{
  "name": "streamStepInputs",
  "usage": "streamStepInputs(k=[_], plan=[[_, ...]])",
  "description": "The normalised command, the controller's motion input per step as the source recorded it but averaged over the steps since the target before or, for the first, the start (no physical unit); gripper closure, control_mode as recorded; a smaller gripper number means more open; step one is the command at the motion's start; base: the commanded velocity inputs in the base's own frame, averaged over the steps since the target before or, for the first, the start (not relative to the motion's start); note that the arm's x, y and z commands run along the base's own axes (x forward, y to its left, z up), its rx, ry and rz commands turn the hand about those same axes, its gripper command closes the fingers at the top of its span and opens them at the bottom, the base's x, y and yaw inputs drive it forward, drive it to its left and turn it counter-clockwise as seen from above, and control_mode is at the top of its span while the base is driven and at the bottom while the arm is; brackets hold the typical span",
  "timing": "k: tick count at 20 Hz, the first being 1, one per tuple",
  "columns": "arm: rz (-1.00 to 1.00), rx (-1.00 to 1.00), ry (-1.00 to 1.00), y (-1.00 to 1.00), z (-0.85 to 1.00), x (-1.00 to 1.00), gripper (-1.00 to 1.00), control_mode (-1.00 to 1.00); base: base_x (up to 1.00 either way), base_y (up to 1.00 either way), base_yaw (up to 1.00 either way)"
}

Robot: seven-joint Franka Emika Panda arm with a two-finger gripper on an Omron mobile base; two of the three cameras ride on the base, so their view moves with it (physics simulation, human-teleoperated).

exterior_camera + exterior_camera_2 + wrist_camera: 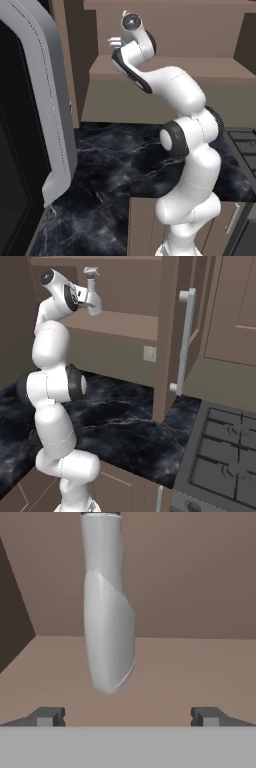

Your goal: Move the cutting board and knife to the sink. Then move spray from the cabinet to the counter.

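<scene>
The spray stands on the shelf in the cabinet, just before the claw. Below the cabinet lies the tabletop; the stove is at its right.

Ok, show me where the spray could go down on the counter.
The counter is bare between the open cabinet door's edge and the robot's base, and also left of the arm toward the steel appliance. Crowding is up on the shelf, where the open gripper faces the spray. The stove bounds the right.
</scene>
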Motion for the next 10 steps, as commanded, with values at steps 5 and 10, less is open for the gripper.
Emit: streamStepInputs(k=[5, 10], plan=[[-0.04, 0.0, 0.0, 0.02, 0.0, 0.21, -1.0, -1.0, 0.0, 0.0, 0.0], [-0.04, 0.0, 0.0, 0.01, 0.0, 0.19, -1.0, -1.0, 0.0, 0.0, 0.0]])
